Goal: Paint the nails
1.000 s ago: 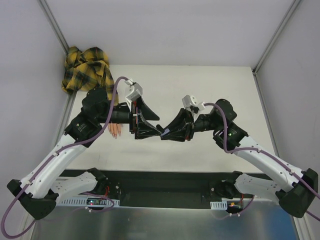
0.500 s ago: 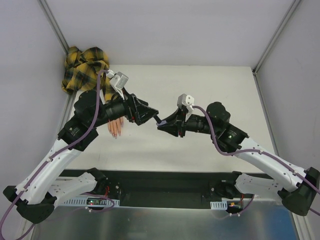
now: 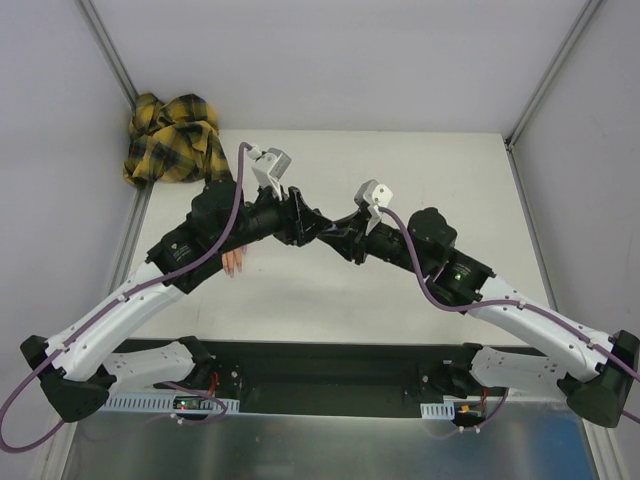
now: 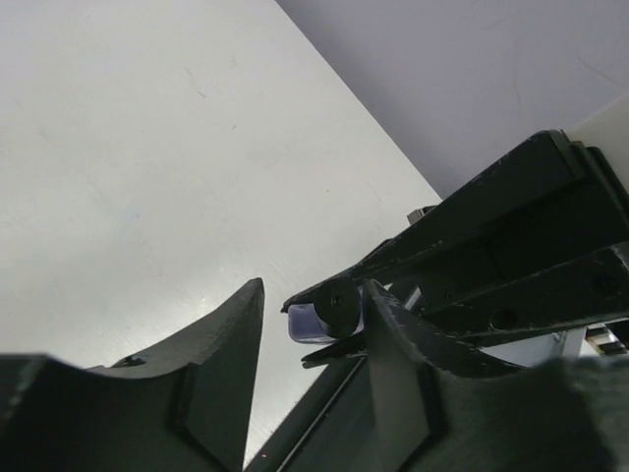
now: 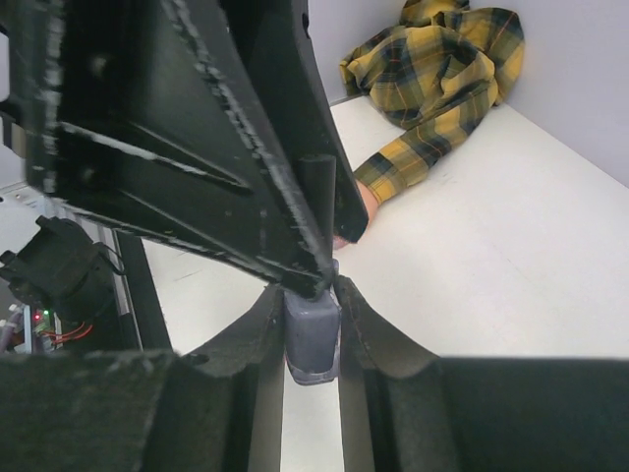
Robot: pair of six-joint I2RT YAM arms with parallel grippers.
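Few of the nails (image 3: 230,270) could be made out: only the fingertips of the fake hand (image 3: 232,262) showed from above, lying flat on the table (image 3: 420,170) and partly covered by the left arm (image 3: 190,250). The hand's plaid sleeve (image 3: 172,140) was bunched in the far left corner. No brush was seen near the nails, so painting was judged not yet begun.

Well apart from the hand, above the middle of the table, the polish bottle (image 5: 313,339) was held in the air. It was clamped by its purple body between the closed fingers of the right gripper (image 5: 311,300), with the black cap (image 5: 316,211) pointing away from that wrist. This was presumably done so that the cap would be offered to the other arm.

The left gripper (image 4: 314,287) was set nose to nose against the right one. Its fingers were placed on either side of the cap and stood partly apart. In the left wrist view a gap was seen on one side, so no firm hold could be claimed. The arrangement was read as the uncapping step: the body was braced by one gripper so that the cap, and presumably the brush under it, could be twisted free by the other. A slip of the small bottle was judged the main risk.
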